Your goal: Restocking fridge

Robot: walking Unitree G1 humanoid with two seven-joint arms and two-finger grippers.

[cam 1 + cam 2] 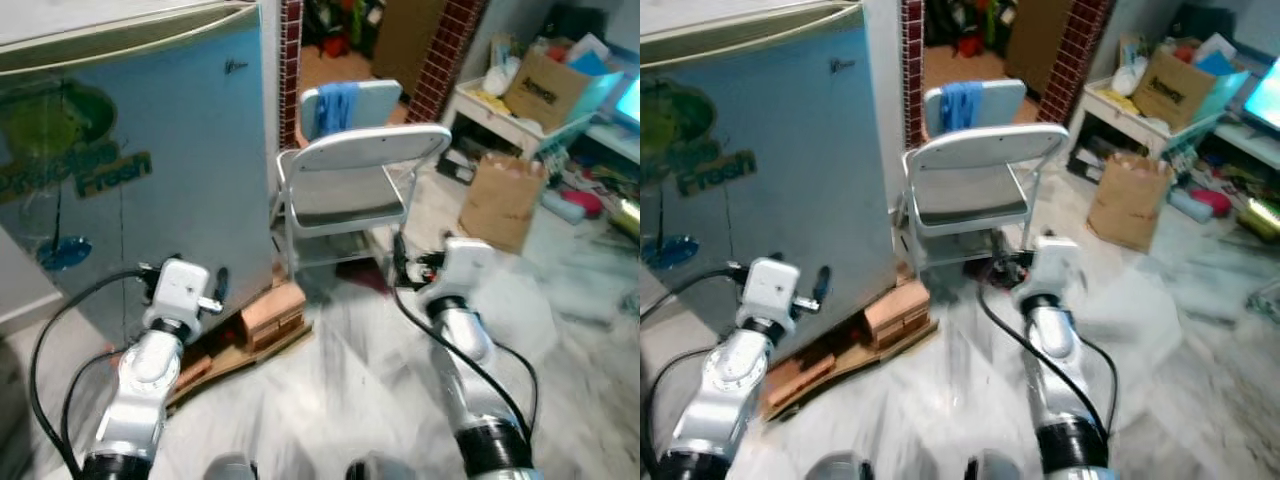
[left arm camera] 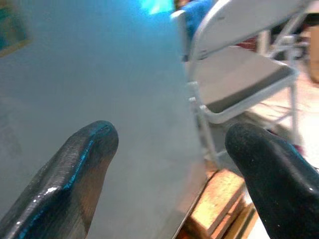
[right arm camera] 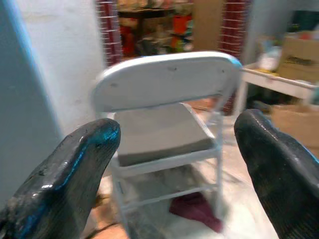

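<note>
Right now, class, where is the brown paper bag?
The brown paper bag stands on the floor right of the grey folding chair, below the white shelf.

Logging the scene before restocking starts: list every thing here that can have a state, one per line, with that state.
fridge: door shut, standing on wooden blocks
folding chair: unfolded, upright, seat bare
second chair behind it: blue cloth draped over its back
brown paper bag: upright on the floor
cardboard box: open, filled with things
left hand: open, holding nothing, facing the fridge door
right hand: open, holding nothing, facing the folding chair
</note>
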